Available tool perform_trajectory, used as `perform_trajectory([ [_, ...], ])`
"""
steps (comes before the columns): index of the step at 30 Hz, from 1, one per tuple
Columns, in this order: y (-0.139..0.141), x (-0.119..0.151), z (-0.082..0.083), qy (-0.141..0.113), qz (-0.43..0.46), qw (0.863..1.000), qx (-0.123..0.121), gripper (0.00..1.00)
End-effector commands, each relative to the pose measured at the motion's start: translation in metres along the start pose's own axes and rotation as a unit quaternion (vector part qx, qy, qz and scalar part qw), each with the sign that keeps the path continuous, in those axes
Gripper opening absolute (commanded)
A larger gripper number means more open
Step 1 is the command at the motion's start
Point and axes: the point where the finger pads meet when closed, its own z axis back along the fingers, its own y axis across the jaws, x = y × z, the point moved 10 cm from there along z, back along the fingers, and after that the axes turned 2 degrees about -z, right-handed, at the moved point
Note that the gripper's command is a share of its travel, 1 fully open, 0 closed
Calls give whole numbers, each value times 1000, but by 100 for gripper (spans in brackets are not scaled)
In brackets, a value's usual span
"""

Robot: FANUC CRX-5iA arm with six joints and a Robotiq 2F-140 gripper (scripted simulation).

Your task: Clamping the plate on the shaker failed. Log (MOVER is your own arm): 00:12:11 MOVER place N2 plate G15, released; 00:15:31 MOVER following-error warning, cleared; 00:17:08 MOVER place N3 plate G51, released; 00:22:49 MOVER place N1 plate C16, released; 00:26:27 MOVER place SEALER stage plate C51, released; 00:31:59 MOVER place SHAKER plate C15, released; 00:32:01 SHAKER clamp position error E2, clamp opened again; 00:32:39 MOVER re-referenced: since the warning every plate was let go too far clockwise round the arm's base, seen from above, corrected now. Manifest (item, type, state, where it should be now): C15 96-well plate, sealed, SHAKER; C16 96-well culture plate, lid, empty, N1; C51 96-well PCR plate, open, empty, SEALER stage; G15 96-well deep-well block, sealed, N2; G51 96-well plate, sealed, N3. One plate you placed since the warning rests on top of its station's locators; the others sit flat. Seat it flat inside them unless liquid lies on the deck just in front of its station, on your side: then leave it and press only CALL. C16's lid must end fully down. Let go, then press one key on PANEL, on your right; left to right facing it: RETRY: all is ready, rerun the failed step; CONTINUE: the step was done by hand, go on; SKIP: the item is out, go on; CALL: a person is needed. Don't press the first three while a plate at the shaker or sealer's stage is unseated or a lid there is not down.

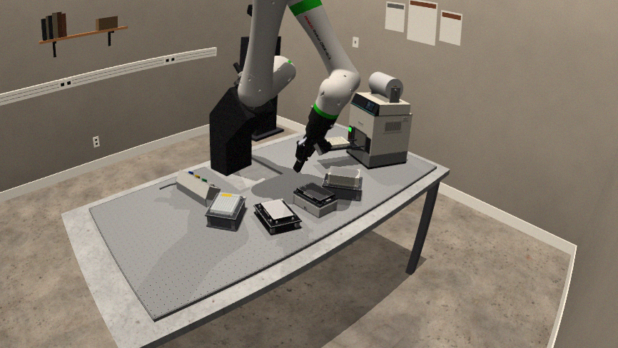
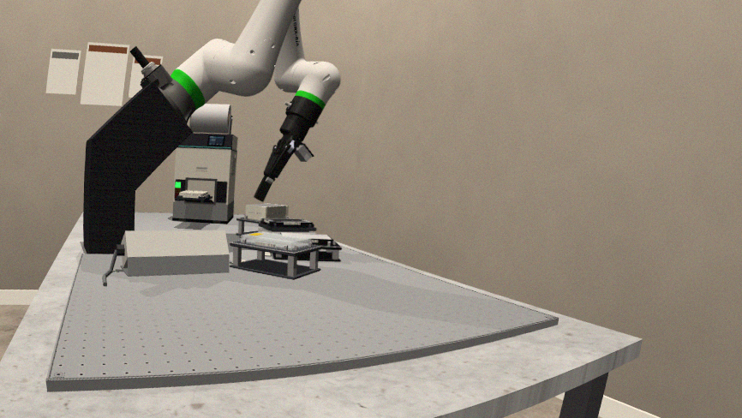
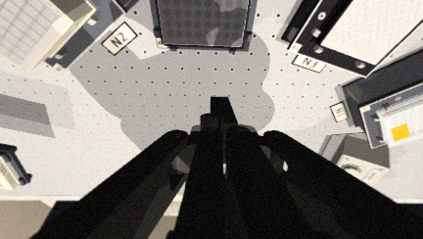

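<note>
My gripper [image 1: 298, 166] is shut and empty. It hangs tilted above the deck, between the arm's base and the shaker [image 1: 312, 205]; it also shows in the exterior view [image 2: 260, 194] and the wrist view [image 3: 220, 105]. The shaker carries a dark sealed plate [image 3: 203, 22], which looks slightly skewed on its grey base. A darker patch with a rounded outline, like a puddle [image 3: 191, 93], lies on the deck just in front of the shaker, on my side [image 1: 276, 181]. The key panel [image 1: 196, 186] stands to the left in the top view.
The deep-well block on N2 [image 1: 342, 177] is beside the shaker. The white sealed plate on N3 [image 1: 277, 212] and the lidded plate with a yellow mark on N1 [image 1: 225, 206] stand further left. The sealer [image 1: 380, 129] holds a plate on its stage [image 1: 336, 142].
</note>
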Motion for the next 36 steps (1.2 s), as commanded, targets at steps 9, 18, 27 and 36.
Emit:
perform_trajectory([
  [9,29,1,-8,0,-45,999,-22,10],
  [18,74,9,-12,-1,-117,992,-55,10],
  [27,114,18,-17,-3,-180,980,-84,10],
  [36,165,29,-23,-4,-259,958,-121,10],
])
